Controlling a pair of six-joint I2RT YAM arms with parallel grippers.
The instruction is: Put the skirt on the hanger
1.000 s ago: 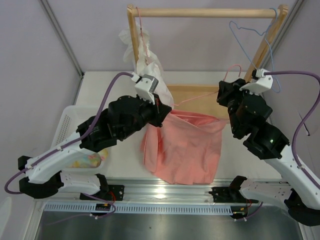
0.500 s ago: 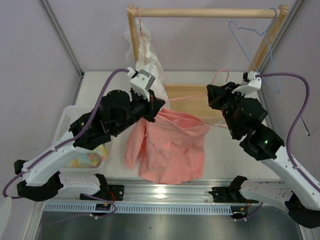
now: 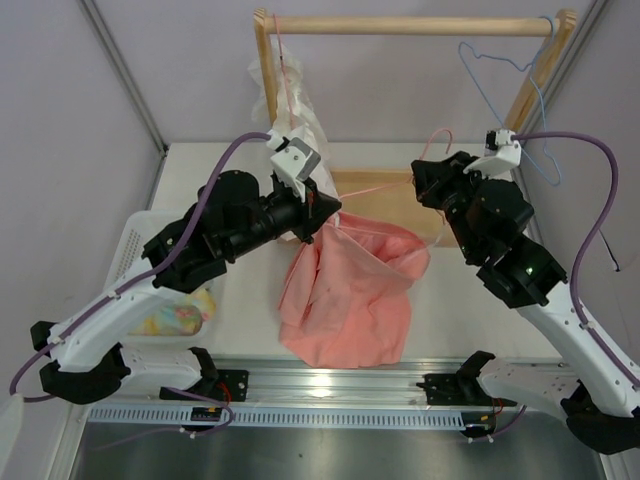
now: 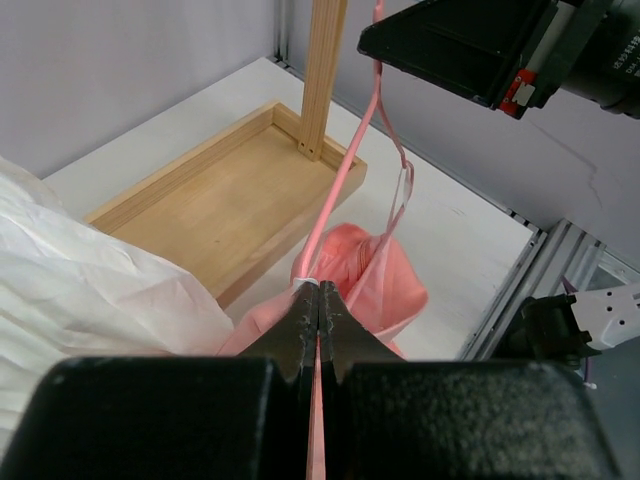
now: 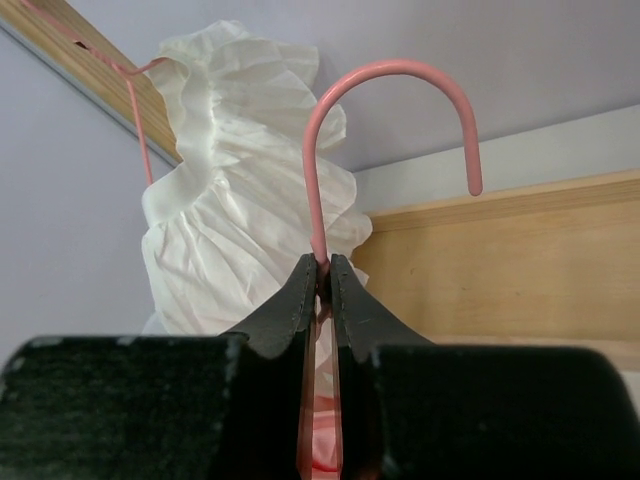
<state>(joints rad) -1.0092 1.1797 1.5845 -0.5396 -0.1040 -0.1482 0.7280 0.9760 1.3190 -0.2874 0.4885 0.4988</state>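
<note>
The left tool [image 3: 325,207] pinches the skirt by its thin white loop, and the right tool [image 3: 421,186] pinches the thin pink wire hanger [image 3: 375,187]. The salmon-pink pleated skirt [image 3: 350,295] droops beneath that hanger.

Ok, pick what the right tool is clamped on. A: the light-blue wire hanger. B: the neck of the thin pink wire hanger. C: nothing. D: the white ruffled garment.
B: the right wrist view shows the right tool shut on the thin pink wire hanger at its neck, just under the hook.
</note>
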